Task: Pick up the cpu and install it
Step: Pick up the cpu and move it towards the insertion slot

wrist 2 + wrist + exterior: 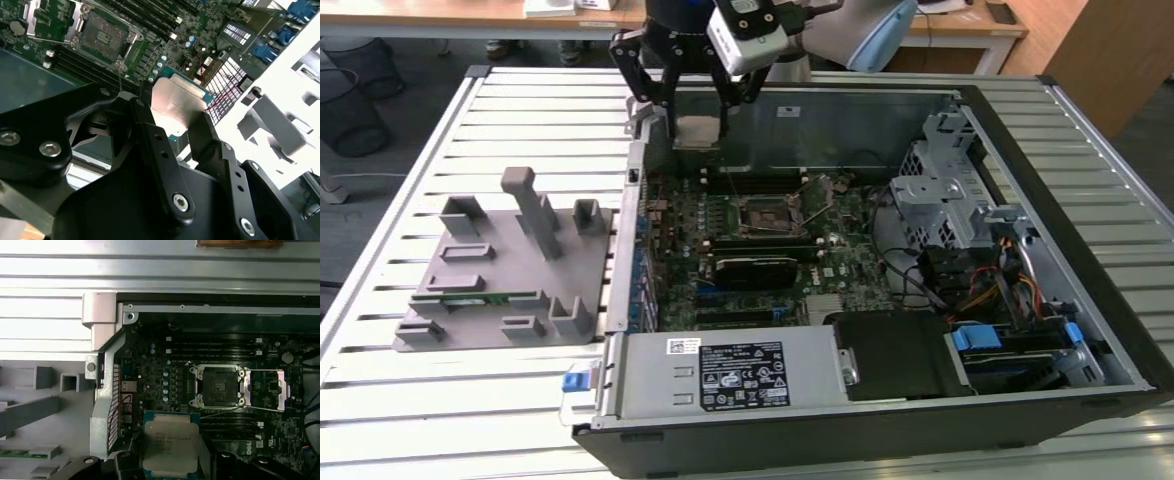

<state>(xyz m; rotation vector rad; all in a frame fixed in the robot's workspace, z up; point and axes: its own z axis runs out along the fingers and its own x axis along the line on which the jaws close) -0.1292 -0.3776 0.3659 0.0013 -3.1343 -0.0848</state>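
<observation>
Carry step: gripper point(698, 118) clamped on cpu point(698, 133), hanging over far corner of case point(854, 112), the exterior view's left. Open socket point(767, 213) sits nearer, mid-board. Seating calls for square alignment, gentle drop

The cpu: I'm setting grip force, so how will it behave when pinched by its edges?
Probably stiff: the cpu sits flat in the gripper, pinched at two edges only. Its shiny metal top may be slippery. Thin and small, so likely light.
</observation>
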